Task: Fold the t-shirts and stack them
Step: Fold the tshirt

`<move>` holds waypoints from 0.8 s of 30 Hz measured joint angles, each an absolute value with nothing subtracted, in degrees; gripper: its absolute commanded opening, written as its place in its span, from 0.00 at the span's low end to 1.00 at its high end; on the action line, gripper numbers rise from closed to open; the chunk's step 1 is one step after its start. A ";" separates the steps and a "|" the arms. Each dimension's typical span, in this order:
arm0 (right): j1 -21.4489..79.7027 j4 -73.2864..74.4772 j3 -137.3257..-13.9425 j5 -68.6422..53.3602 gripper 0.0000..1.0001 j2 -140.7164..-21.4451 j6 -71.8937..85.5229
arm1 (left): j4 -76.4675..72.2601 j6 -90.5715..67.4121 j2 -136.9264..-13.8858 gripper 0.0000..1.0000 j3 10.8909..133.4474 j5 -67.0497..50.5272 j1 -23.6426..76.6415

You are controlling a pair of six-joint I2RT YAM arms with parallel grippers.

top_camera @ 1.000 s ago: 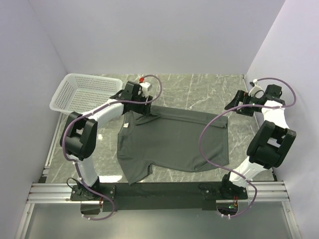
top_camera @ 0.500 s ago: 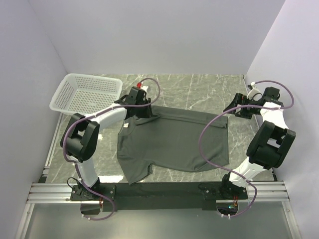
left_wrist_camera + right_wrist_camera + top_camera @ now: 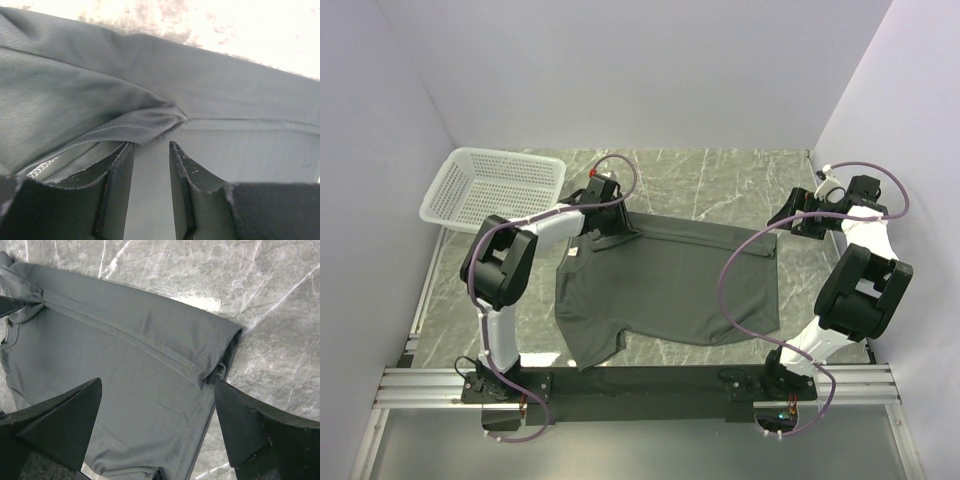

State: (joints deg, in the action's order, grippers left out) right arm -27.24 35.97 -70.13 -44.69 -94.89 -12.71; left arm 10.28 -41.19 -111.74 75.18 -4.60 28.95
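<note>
The dark grey-green t-shirt (image 3: 665,285) lies spread flat on the marble table, with a strip folded over along its far edge. My left gripper (image 3: 618,226) is low over the shirt's far left edge. In the left wrist view (image 3: 151,144) its jaws stand a narrow gap apart over flat fabric, just short of a bunched fold (image 3: 130,117). My right gripper (image 3: 783,216) hovers above the shirt's far right corner. In the right wrist view (image 3: 157,384) it is wide open and empty above the hemmed corner (image 3: 212,352).
A white mesh basket (image 3: 490,188) stands at the far left of the table. Bare marble (image 3: 720,180) lies beyond the shirt. Side walls close in on both sides. The black rail with the arm bases (image 3: 640,385) runs along the near edge.
My left gripper has moved right and down from near the basket onto the shirt's far left edge. My right gripper has barely shifted. The shirt lies as before.
</note>
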 measured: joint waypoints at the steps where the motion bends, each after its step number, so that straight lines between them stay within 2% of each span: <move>1: -27.24 35.99 -70.13 -44.69 0.99 -94.89 -12.71 | 10.33 -41.54 -112.05 0.38 75.24 -4.21 28.95; 9: -27.24 35.97 -70.11 -44.73 0.99 -94.83 -12.71 | 10.83 -42.52 -113.89 0.32 78.06 -1.54 28.86; 13: -27.24 35.97 -70.11 -44.91 0.99 -94.83 -12.71 | 11.05 -42.41 -114.98 0.16 79.66 -1.19 28.84; 18: -27.27 35.99 -70.11 -44.97 0.99 -94.83 -12.71 | 11.53 -41.39 -115.26 0.02 80.01 -1.06 28.84; 24: -27.38 35.99 -70.08 -45.15 0.99 -94.83 -12.71 | 11.84 -40.12 -115.24 0.01 80.05 -1.04 28.80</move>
